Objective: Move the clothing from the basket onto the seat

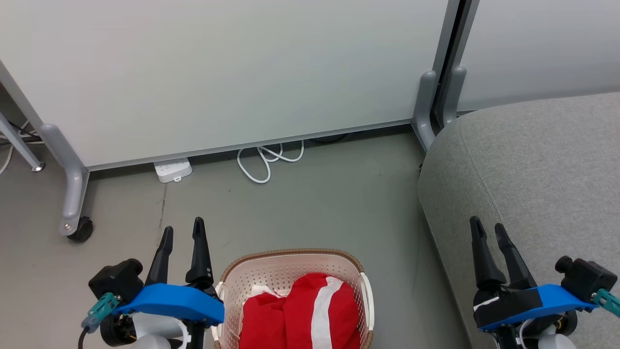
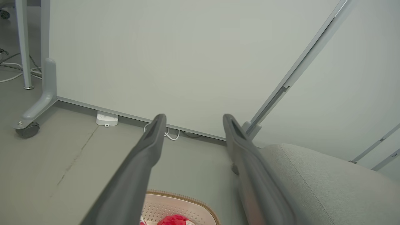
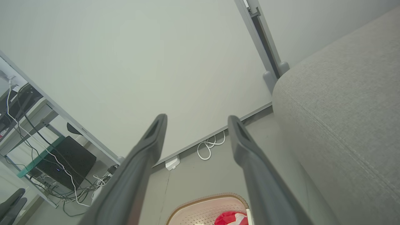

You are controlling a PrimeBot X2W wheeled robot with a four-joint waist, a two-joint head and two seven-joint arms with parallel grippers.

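My head camera looks obliquely forward and down over the basket (image 1: 290,253), cut off at the bottom edge; both wrist cameras flank it, facing the partition (image 1: 218,72) beyond, each catching its far rim.

Red white-striped clothing (image 1: 310,315) is lying bunched inside the cream basket (image 1: 271,271), itself sitting left of the grey seat (image 1: 533,165).

Bg: pale partition panel (image 1: 218,72) on grey metal legs, black caster (image 1: 80,229) at left; 2nd panel (image 1: 537,48) butts up at right. Floor (image 1: 315,203) is matte grey, thin crack (image 1: 162,208) near white power strip (image 1: 172,170) + looped white cable (image 1: 266,162) under panel edge. Light flat, even; black box (image 3: 67,161) w/ tangled wires sits past the panel's left end.
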